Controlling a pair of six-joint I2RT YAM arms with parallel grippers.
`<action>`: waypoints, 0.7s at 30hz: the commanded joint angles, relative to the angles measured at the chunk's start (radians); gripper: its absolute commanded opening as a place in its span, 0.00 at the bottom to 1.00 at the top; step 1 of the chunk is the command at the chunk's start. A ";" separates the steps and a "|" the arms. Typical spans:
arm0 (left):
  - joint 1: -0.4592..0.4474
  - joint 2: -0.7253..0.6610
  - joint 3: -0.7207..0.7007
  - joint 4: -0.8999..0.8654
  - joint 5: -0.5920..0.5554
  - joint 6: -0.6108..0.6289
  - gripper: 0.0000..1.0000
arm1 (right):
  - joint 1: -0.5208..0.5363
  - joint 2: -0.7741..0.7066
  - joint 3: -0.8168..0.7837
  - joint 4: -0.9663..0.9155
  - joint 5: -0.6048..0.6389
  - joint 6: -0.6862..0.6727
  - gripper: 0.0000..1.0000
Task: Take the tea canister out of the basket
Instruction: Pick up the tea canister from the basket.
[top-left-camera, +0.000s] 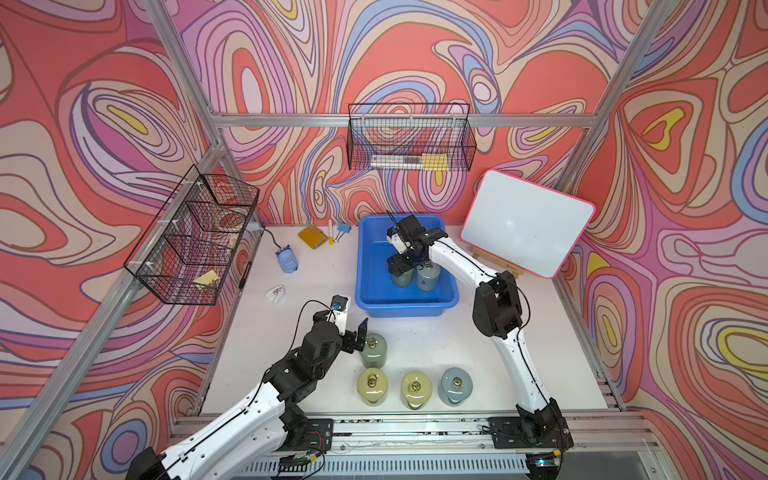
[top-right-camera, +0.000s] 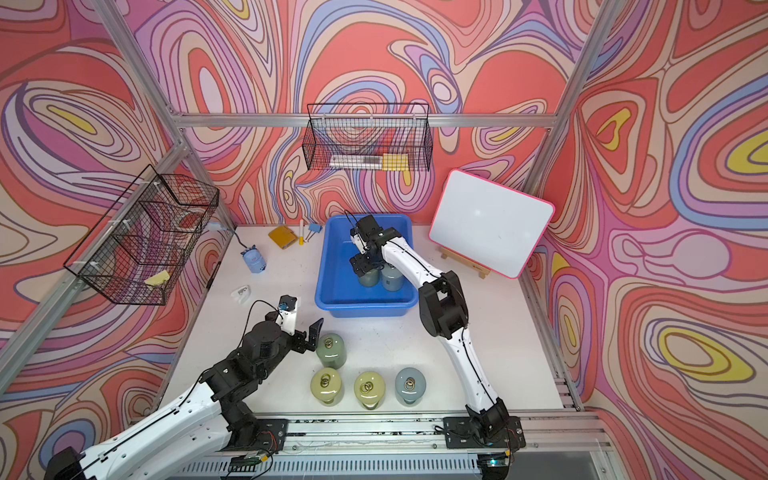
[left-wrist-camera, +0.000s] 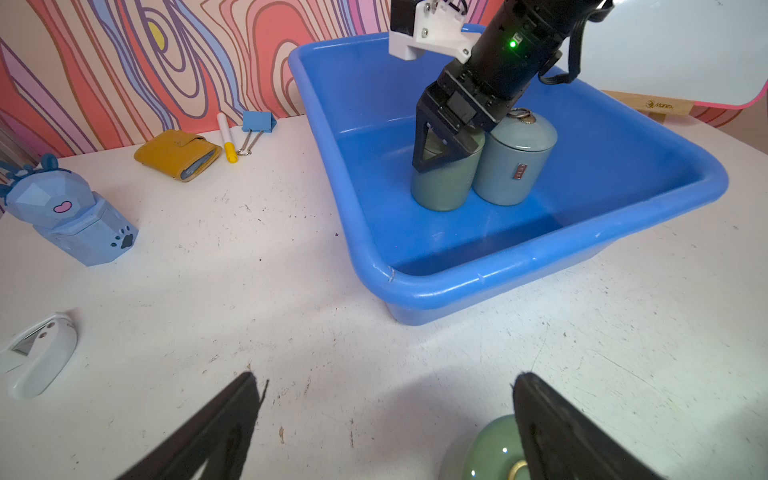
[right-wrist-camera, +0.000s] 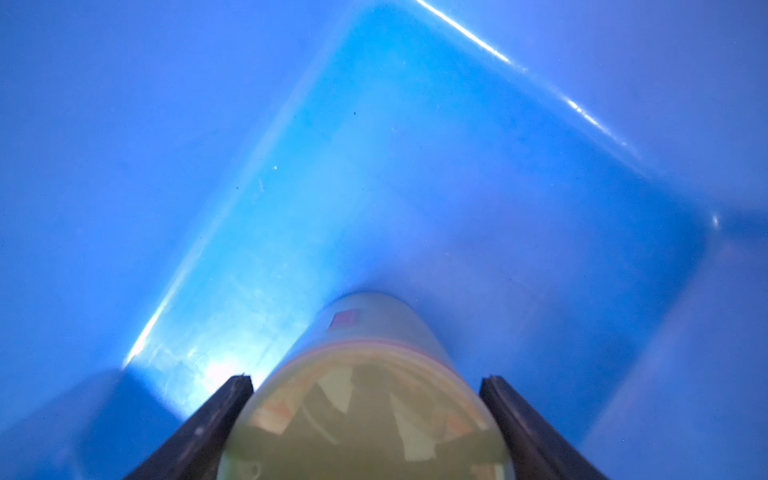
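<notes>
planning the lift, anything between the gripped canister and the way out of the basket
Nothing above it. Right gripper holds the green canister; a grey-blue canister stands right beside it, and the basket walls both in.

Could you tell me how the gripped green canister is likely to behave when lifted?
The green canister looks glossy, so it may slip in the right end effector. It seems rigid, likely ceramic, so breakable if dropped.

I'm standing in a robotics lab test cell. Silver aluminium extrusion bars (top-left-camera: 291, 120) frame a scuffed white tabletop (top-left-camera: 436, 332). Printed panels of pink, coral and purple swirls (top-left-camera: 104, 124) serve as walls. Two white-and-black robot arms (top-left-camera: 232, 419) (top-left-camera: 515, 361) are bolted to a slotted metal rail (top-left-camera: 415, 432) along the front edge, with thin black cables running along them.
</notes>
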 joint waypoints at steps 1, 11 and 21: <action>0.003 -0.004 -0.005 0.012 -0.018 0.015 0.99 | -0.001 0.031 0.023 -0.031 0.009 0.008 0.78; 0.003 -0.006 -0.005 0.010 -0.022 0.017 0.99 | -0.001 -0.009 0.044 -0.025 -0.005 0.022 0.66; 0.003 -0.015 -0.006 0.007 -0.032 0.015 0.99 | 0.000 -0.086 0.073 -0.045 -0.030 0.069 0.63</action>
